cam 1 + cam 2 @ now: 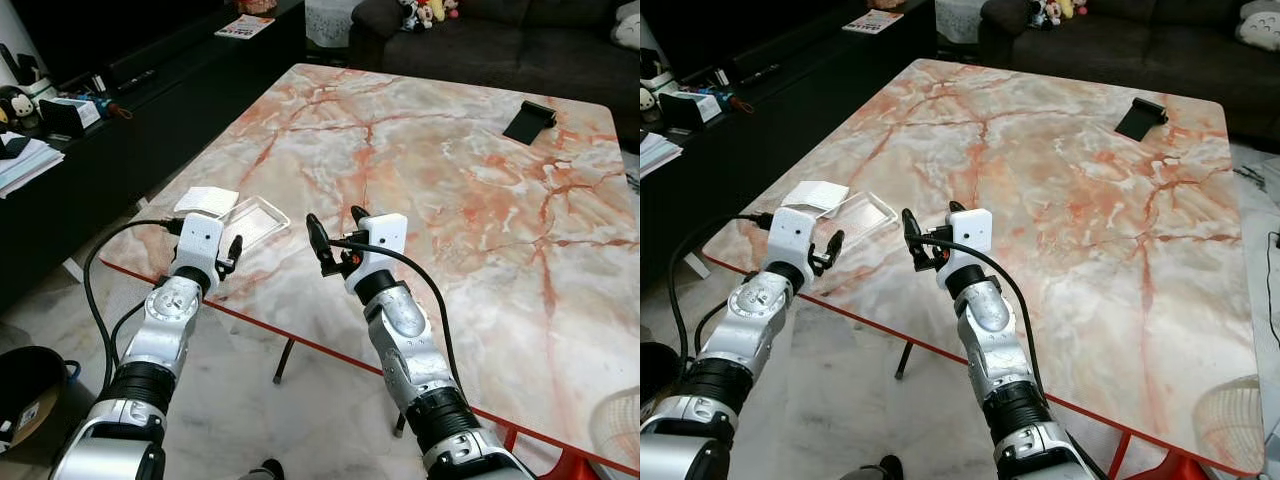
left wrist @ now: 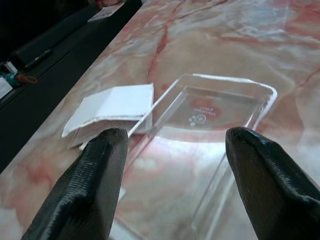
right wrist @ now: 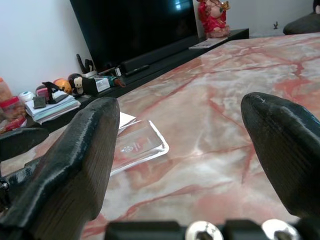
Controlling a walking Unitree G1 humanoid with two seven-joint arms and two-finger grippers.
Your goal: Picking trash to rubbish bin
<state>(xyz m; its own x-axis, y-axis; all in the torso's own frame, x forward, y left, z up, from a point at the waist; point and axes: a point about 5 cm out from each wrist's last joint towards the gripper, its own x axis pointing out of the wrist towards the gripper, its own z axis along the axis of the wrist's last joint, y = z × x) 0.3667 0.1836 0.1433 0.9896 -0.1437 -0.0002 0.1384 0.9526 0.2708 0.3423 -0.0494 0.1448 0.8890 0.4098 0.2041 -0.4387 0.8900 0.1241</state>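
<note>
1. The bin (image 1: 25,395) is seen on the floor, well to the left of and below the left end effector (image 1: 222,255); part of its dark rim shows at the frame's edge, and a drop there will call for a turn away from the table (image 1: 480,200).
2. The left end effector is held released over the near left corner of the table, fingers (image 2: 95,175) spread wide. Just ahead of its tips lies the clear tray (image 2: 210,130), flat on the marble, open side up as far as can be judged.
3. A folded napkin (image 2: 112,107) lies touching the tray's far left edge, ahead and left of the left tips.
4. For a sound grasp, the left end effector should be lowered until one finger is under or outside the tray's near rim and the other inside it, since thin clear plastic is judged likely to flex and slide on smooth marble. A slow closing is advised so the tray is not pushed into the napkin.
5. The right end effector (image 1: 335,235) is held released too, just right of the tray and apart from it; it could be used to brace the tray's right edge.
6. A black object (image 1: 528,120) lies far ahead and right of it.
</note>
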